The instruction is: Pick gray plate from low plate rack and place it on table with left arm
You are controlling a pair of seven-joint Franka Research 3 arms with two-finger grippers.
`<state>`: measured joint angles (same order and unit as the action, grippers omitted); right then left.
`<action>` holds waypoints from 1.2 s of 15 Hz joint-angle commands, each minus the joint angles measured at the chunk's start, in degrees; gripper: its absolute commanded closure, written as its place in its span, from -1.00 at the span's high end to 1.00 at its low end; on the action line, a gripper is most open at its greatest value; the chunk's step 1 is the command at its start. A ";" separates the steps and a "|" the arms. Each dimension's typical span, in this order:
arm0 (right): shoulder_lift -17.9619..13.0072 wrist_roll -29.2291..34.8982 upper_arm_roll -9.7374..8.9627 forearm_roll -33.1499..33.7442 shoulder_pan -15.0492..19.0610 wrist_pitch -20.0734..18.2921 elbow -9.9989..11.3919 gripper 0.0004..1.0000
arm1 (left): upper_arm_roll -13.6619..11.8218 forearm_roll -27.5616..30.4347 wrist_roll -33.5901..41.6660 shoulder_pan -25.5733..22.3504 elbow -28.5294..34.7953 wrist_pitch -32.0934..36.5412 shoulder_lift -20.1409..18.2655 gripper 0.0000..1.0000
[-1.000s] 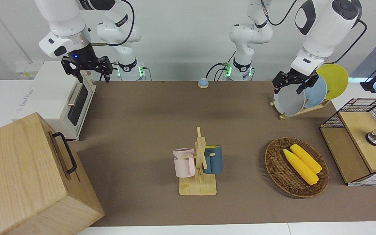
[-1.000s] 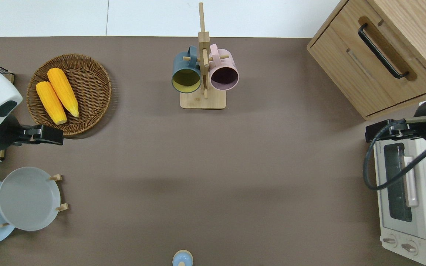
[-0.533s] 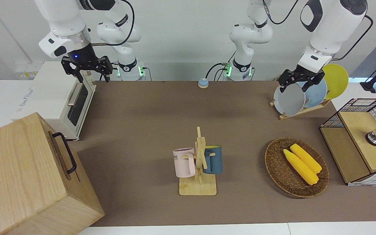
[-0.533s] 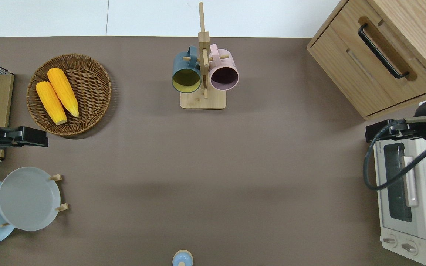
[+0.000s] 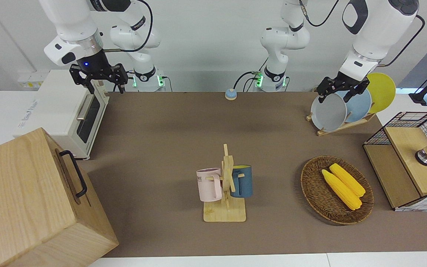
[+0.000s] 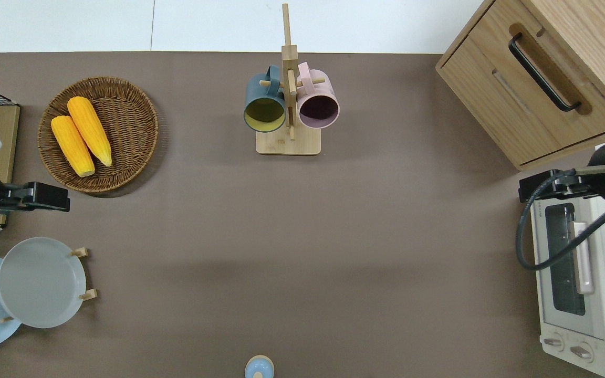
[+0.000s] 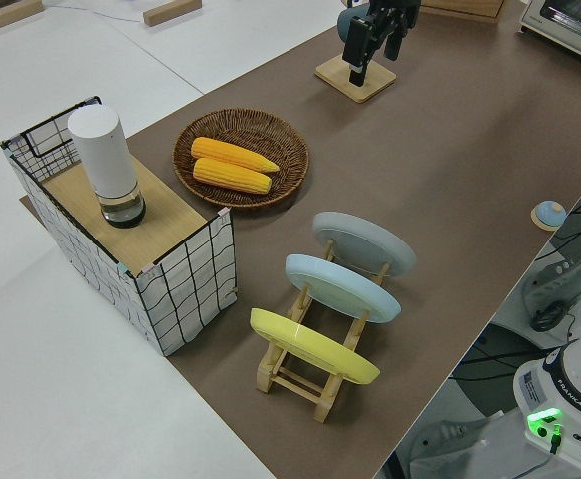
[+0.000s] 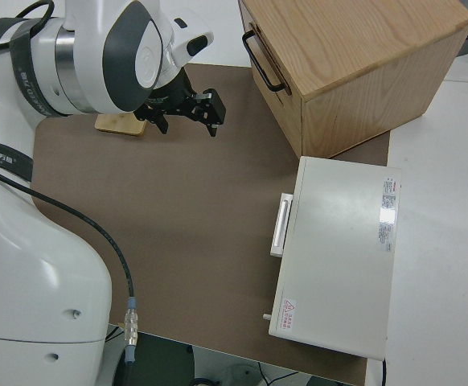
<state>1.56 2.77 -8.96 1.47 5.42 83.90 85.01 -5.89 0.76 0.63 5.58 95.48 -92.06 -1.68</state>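
Gray plate (image 5: 328, 112) in the low plate rack (image 5: 341, 127), up on its edge and leaning back on the pegs. In the rack's end slot, the one nearest to the middle of the table. Light blue plate (image 5: 360, 106) in the next slot, then a yellow plate (image 5: 382, 91) in the slot nearest to the table's end. All three leaning the same way, with gaps between them. Rack on the table (image 5: 161, 129), at the left arm's end, close to the edge.

Left arm (image 5: 369, 37) bent down toward the rack. Left gripper (image 5: 337, 97) up in the air, fingers spread apart, nothing between them. From straight above, over bare table between the rack and a round woven basket (image 5: 311, 187). Not touching the gray plate. From the front, black fingers just above the plate's top rim.

Two yellow corn cobs (image 5: 343, 185) side by side in the basket, farther from the robots than the rack. Wire box with a wooden top (image 5: 402, 148) beside the basket, at the very end of the table.

Wooden mug tree (image 5: 225, 185) near the middle of the table, far from the robots, with a pink mug (image 5: 209, 185) on one side and a dark blue mug (image 5: 242, 181) on the other.

Right arm parked. Right gripper (image 5: 104, 86) with fingers spread wide, holding nothing.
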 commanded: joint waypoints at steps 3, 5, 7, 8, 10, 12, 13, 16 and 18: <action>0.02 0.22 0.34 -0.15 -0.41 -0.14 -0.37 0.97 | -0.09 -4.35 1.22 0.04 2.77 1.62 -2.71 1.00; 0.02 0.22 0.34 -0.15 -0.41 -0.05 -0.37 0.97 | -0.18 -4.89 2.53 -0.39 4.97 1.62 -4.11 1.00; 0.02 0.22 0.34 -0.15 -0.41 -0.14 -0.37 0.97 | -0.35 -4.89 3.76 -2.23 5.59 1.79 -4.91 1.00; 0.02 0.22 0.34 -0.15 -0.41 -0.05 -0.37 0.97 | -0.53 -4.89 3.85 -2.94 5.85 1.88 -5.00 1.00; 0.02 0.22 0.34 -0.15 -0.41 -0.05 -0.37 0.97 | -0.62 -4.89 4.72 -4.43 6.91 1.80 -5.70 1.00; 0.02 0.22 0.34 -0.15 -0.41 -0.14 -0.37 0.97 | -0.62 -5.59 8.32 -6.54 9.01 1.18 -6.93 1.00; 0.02 0.22 0.34 -0.15 -0.41 -0.05 -0.37 0.97 | -0.62 -6.03 8.94 -7.33 9.89 1.01 -7.45 1.00; 0.02 0.22 0.34 -0.15 -0.41 -0.14 -0.37 0.97 | -0.62 -6.64 9.04 -8.22 12.26 -0.40 -8.42 1.00; 0.02 0.22 0.34 -0.15 -0.41 -0.05 -0.37 0.97 | -0.62 -8.57 8.95 -8.30 16.21 -3.11 -10.26 1.00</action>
<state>1.56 2.77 -8.96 1.47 5.42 83.90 85.01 -6.86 -5.17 9.13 -2.55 104.84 -90.77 -7.89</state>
